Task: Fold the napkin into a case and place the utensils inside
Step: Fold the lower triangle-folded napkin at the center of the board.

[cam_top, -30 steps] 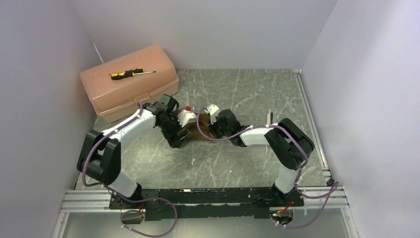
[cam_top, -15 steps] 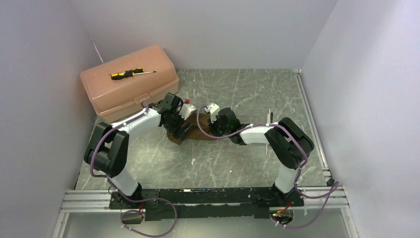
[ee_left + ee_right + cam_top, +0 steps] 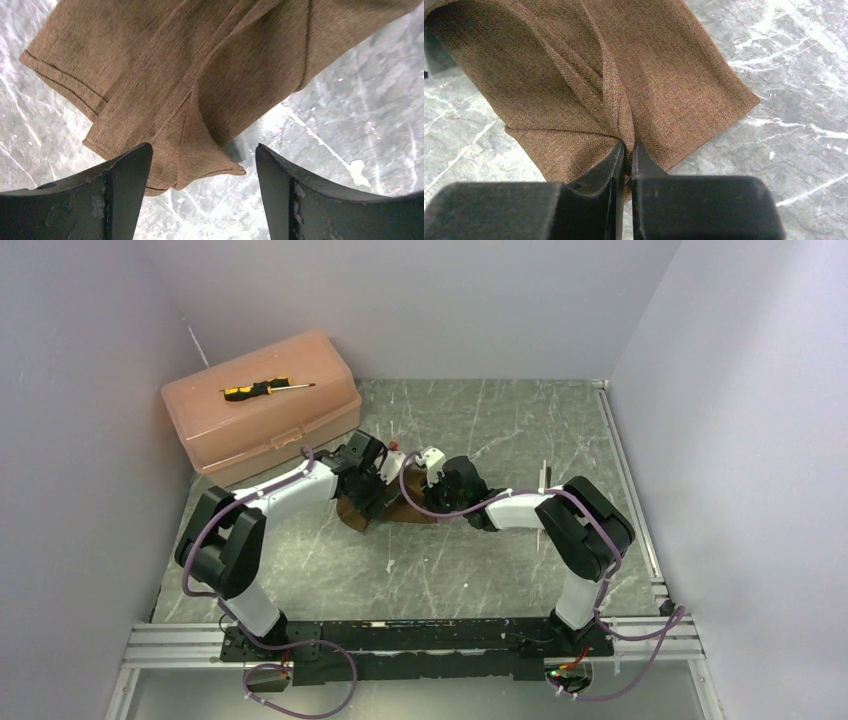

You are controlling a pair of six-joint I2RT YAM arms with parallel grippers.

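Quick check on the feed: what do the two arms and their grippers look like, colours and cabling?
Both arms have white link shells with bulky black joint housings, on a black base bar by a silver rail. A thin purple cable loops along each arm. The left gripper has two broad, dark, scuffed wedge-shaped fingers. The right gripper has matte black, blocky fingers that taper to narrow tips. A small white block sits near each wrist.
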